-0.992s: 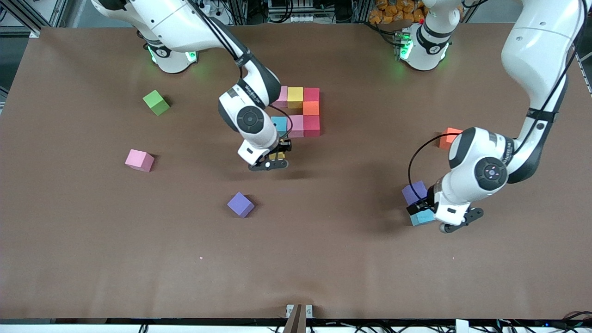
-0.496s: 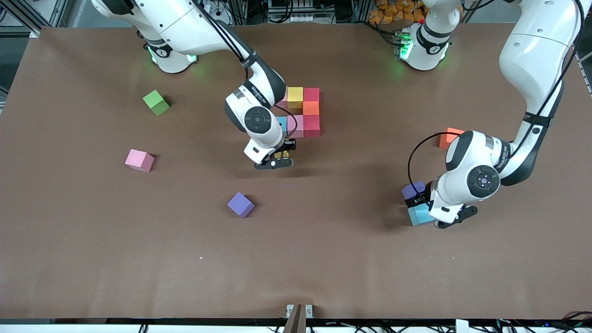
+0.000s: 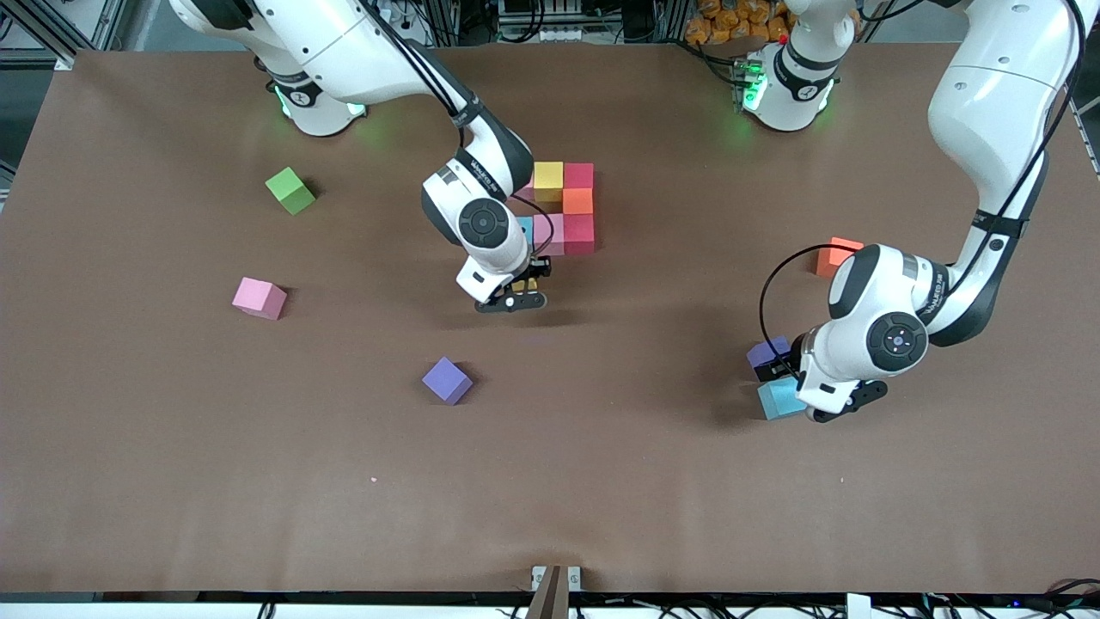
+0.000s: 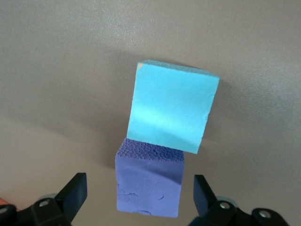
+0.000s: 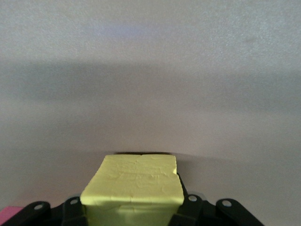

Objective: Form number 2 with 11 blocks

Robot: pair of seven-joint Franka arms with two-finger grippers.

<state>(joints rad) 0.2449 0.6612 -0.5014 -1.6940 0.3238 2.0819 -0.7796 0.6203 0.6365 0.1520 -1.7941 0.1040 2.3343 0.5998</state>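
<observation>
The right claw is clenched on a yellow cube, held just above the table. The cube is matte, with faint surface creases and square edges. The claw sits beside the partial digit, at the side of it nearer the front camera.

The partial digit consists of close-packed cubes. The row farthest from the front camera shows a yellow cube and a red cube; the right arm hides most of a pink cube at that row's end. An orange cube sits below the red one. The next row holds a blue cube, a pink cube and a red cube. All faces are matte and equal in size.

The left claw is released, its fingers spread wide. It hangs over a purple cube and a light blue cube, which touch each other. The purple cube lies between the fingers; the light blue cube lies just past them.

Loose cubes on the table: a purple cube near the right claw, toward the front camera; a pink cube and a green cube well apart from it toward the right arm's end; an orange-red cube near the left claw, partly hidden by the arm.
</observation>
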